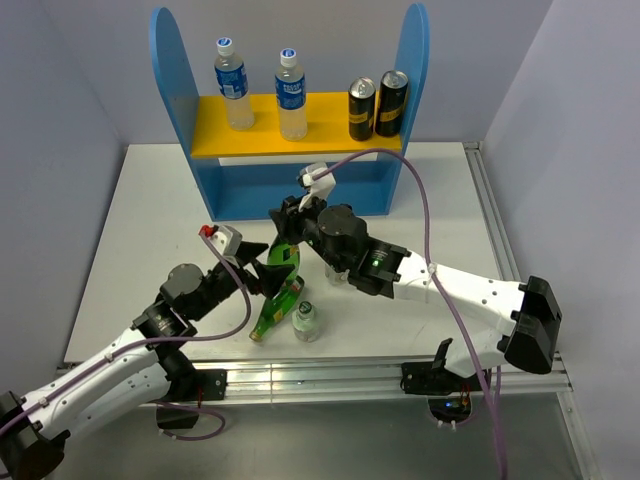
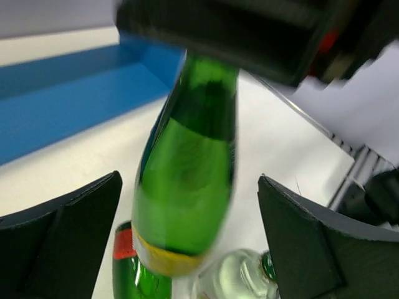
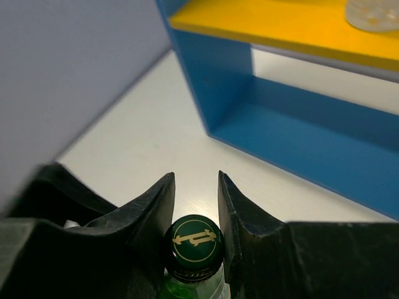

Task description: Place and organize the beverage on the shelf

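Right gripper [image 3: 196,187] was closed on the capped neck of a green bottle [image 3: 194,244], one finger pressed to each side of the cap. Seen from above, that bottle stood slightly tilted over the middle of the table [image 1: 150,230], toward the near edge. Opposite it, the left gripper [image 2: 187,218] was spread wide, its two fingers [image 2: 62,240] well clear of the bottle's body on both sides and gripping nothing.

At the far edge stood the shelf [image 1: 168,80], its blue side panels rising above a yellow upper board [image 1: 320,138]. On the left half of that board stood two clear blue-label bottles [image 1: 232,82] [image 1: 291,92], upright and side by side. On its right half stood two black-and-gold cans [image 1: 362,107] [image 1: 391,102], touching or nearly so.

A second green bottle [image 1: 270,318] lay leaning just below the held one, close to the near edge. Just beside it on the right stood a short clear bottle [image 1: 307,321] with a dark cap, upright.
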Motion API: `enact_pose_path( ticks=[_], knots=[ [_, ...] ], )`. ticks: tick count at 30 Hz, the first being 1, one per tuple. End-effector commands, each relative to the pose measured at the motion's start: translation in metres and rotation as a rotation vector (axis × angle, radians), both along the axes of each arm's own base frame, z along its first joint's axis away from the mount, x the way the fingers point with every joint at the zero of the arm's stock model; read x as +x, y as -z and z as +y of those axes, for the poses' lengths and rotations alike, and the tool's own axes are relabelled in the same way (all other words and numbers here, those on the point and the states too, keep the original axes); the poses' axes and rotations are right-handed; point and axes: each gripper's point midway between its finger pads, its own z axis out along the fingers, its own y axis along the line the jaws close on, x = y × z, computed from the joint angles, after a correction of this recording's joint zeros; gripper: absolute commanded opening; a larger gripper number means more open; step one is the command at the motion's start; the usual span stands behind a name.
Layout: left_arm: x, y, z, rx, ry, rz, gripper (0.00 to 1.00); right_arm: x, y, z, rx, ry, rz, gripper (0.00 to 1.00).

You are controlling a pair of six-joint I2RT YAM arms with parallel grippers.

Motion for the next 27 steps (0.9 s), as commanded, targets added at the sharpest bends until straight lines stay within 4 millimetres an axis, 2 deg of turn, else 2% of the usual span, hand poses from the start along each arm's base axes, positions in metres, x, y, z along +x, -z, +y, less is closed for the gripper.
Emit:
enact_pose_path(
  ticks=[1,8,12,19,20,22,23,24,26,27],
  knots=[
    [0.016,-0.046,0.009,-0.111,-0.1,-0.095,0.98,0.021,-0.036,-0.021,0.028,0.108,-0.092,0.0],
    [0.021,-0.037,0.021,-0.107,-0.167,-0.095,0.99,0.046,-0.034,-0.027,-0.004,0.168,-0.111,0.0],
    [0.024,-0.035,0.037,-0.124,-0.238,-0.101,0.99,0.066,-0.037,-0.036,-0.004,0.253,-0.139,0.0],
    [0.021,-0.025,0.059,-0.143,-0.32,-0.11,0.99,0.107,-0.014,-0.038,-0.075,0.393,-0.172,0.0],
    [0.021,-0.026,0.063,-0.153,-0.336,-0.111,0.99,0.112,-0.015,-0.039,-0.081,0.41,-0.183,0.0],
    [0.022,-0.023,0.066,-0.151,-0.348,-0.108,0.99,0.123,-0.008,-0.038,-0.086,0.438,-0.186,0.0],
    [0.022,-0.023,0.067,-0.153,-0.355,-0.113,0.99,0.129,-0.011,-0.04,-0.077,0.457,-0.189,0.0],
    [0.022,-0.023,0.069,-0.153,-0.362,-0.112,0.99,0.135,-0.004,-0.037,-0.112,0.466,-0.195,0.0],
    [0.023,-0.023,0.068,-0.155,-0.364,-0.111,0.99,0.146,-0.007,-0.039,-0.107,0.495,-0.204,0.0],
    [0.023,-0.022,0.068,-0.152,-0.362,-0.109,0.99,0.153,0.0,-0.037,-0.116,0.504,-0.201,0.0]
  ],
)
